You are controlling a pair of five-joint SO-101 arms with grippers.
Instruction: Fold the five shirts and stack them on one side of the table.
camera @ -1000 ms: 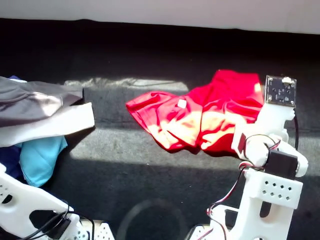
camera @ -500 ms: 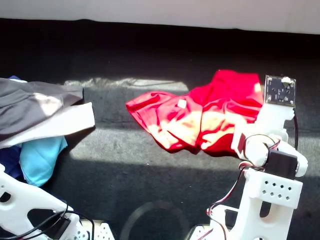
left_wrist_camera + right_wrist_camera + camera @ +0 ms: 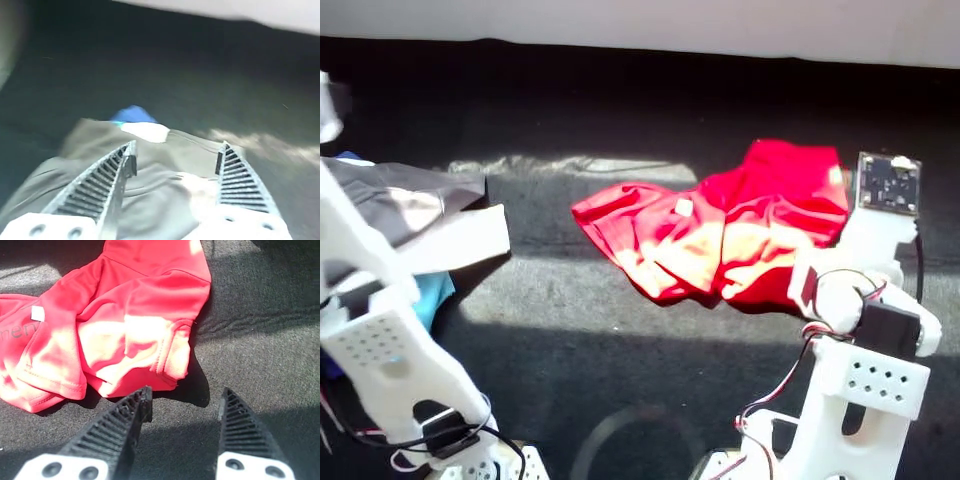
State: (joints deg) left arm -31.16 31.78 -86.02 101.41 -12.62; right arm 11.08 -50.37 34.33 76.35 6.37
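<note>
A crumpled red shirt (image 3: 720, 230) lies right of the table's middle, also large in the right wrist view as the red shirt (image 3: 115, 325). My right gripper (image 3: 182, 395) hangs open just short of its near hem, with nothing between the fingers. At the table's left edge sits a pile: a grey shirt (image 3: 415, 200) on top, a white one (image 3: 460, 240) under it, light blue cloth (image 3: 432, 290) below. My left gripper (image 3: 175, 152) is open above the grey shirt (image 3: 150, 190), with a bit of blue cloth (image 3: 132, 114) showing past it. The left arm (image 3: 370, 330) rises over the pile.
The table is covered in dark cloth (image 3: 620, 340), with a sunlit band across it. A pale wall edge (image 3: 670, 25) runs along the far side. The right arm's base (image 3: 860, 390) stands at the near right.
The left arm has swung up from the near left corner and now stands over the shirt pile, hiding part of it. The right arm and the red shirt have barely shifted.
</note>
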